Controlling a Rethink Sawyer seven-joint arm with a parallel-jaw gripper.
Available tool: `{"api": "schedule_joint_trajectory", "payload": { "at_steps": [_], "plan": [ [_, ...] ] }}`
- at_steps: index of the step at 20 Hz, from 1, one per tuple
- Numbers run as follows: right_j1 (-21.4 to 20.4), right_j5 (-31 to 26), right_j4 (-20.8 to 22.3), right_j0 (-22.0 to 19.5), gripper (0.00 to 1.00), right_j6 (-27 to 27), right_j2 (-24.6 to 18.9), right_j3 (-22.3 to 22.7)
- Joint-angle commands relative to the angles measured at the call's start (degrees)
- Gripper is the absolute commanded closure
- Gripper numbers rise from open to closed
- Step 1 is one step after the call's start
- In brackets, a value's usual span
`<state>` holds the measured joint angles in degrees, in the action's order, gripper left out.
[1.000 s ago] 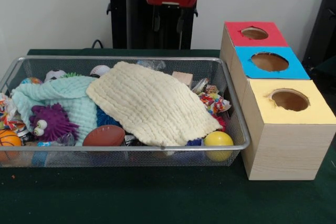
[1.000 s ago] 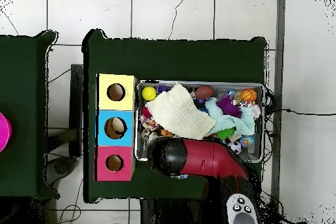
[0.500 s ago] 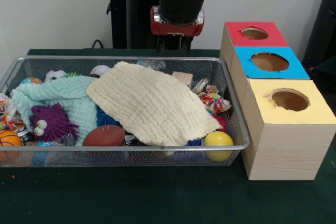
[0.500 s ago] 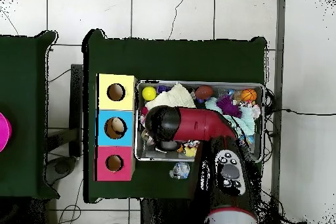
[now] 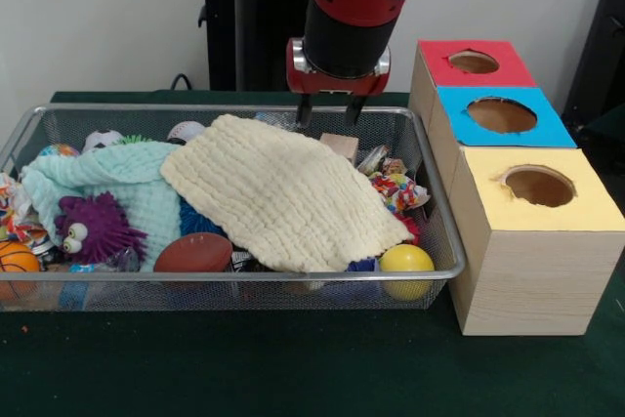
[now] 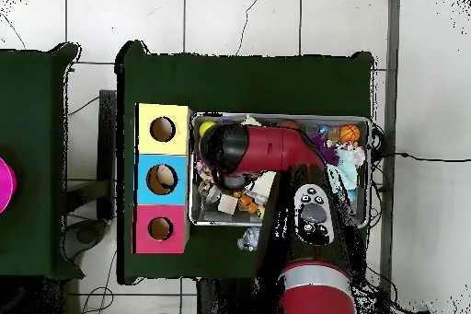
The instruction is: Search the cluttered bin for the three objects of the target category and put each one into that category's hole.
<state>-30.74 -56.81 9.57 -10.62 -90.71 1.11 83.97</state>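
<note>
Bin [image 5: 234, 275] of silver wire mesh on dark green counter [image 5: 293, 358], long side toward front camera, packed with clutter. Topped by cream cloth [image 5: 283, 192] spread across middle and right; mint cloth [image 5: 127, 178] to its left. Also inside: purple spiky toy [image 5: 93, 227], brown football [image 5: 193, 253], yellow ball [image 5: 405, 261] in near right corner, small basketball [image 5: 15, 261] at near left end.

See-through crinkly lump [image 5: 278, 120] peeking out at far wall, behind cream cloth's far edge, just beside fingers [image 5: 304, 111]. Second bit of clear wrinkled plastic [image 5: 115, 261] low beside purple toy, well apart from fingers. Cannot tell whether more lie under the cloths.

Fingers spread apart, nothing between them, pointing down at a tilt above bin's far right part. Tips level with far rim, over cream cloth's far edge and just above wooden block [image 5: 340, 145]; contact with either not discernible.

Arm [image 5: 352, 7] red and black, dropping in from above, last link tilted. From overhead, arm [image 6: 276, 149] reaches up from base, then bends across bin [image 6: 372, 181] toward the end nearest the boxes, hiding much of the contents.

Row of three wooden boxes [image 5: 518, 271] touching bin's right end, tops red, blue, yellow, one round hole each.
</note>
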Motion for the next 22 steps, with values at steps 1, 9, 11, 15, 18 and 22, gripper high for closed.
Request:
{"api": "schedule_joint_trajectory", "payload": {
  "at_steps": [1,9,11,15,18,22],
  "plan": [
    [2.03,-3.66,-2.46,0.33,0.0,-6.7,-4.03,-4.24],
    [4.48,-6.82,-2.93,0.22,0.0,-5.9,-4.48,-8.56],
    [5.36,-7.96,-3.08,0.4,0.0,-5.9,-4.51,-9.99],
    [7.58,-9.71,-3.2,0.69,0.0,-5.71,-4.63,-13.57],
    [9.51,-10.42,-3.45,0.56,0.0,-5.51,-4.81,-16.08],
    [9.3,-8.3,-3.45,0.15,0.0,-3.89,-5.22,-15.47]
  ]
}}
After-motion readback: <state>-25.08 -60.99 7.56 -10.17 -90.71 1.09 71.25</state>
